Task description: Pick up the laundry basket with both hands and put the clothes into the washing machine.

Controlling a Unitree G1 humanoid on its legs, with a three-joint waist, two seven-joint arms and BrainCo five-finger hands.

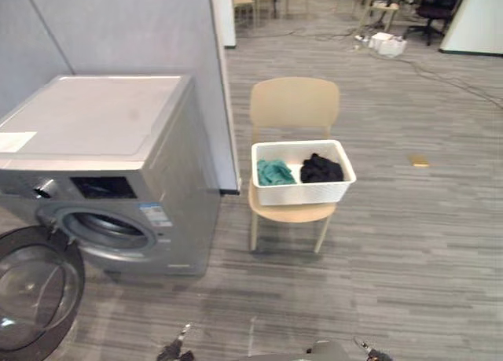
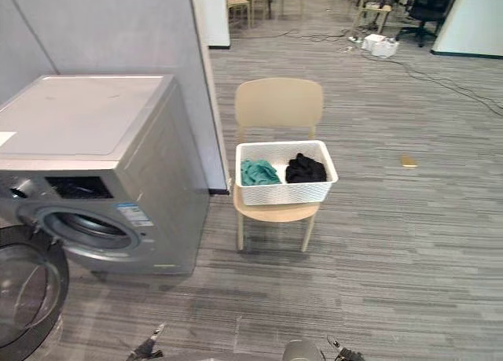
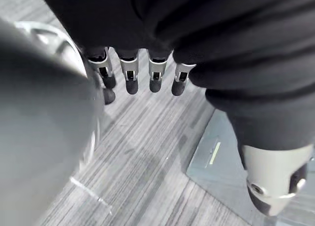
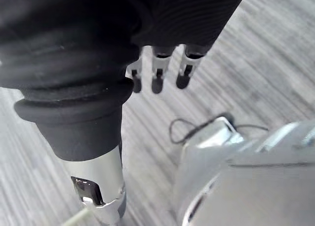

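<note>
Seeing basket (image 1: 302, 193) on chair (image 1: 294, 103) seat, right of washer (image 1: 94, 117), teal cloth (image 1: 274, 172) and black cloth (image 1: 321, 169) inside; washer door (image 1: 35, 290) swung open. Reading left hand (image 3: 130, 76) and right hand (image 4: 157, 76) as released, fingers straight over floor (image 1: 409, 251), grasping nothing, well apart from basket.

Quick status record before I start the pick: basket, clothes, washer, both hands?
basket: white, on the beige chair seat, right of the washer
clothes: teal piece and black piece, both inside the basket
washer door: open, swung out at the lower left
left hand: open, holding nothing
right hand: open, holding nothing
</note>
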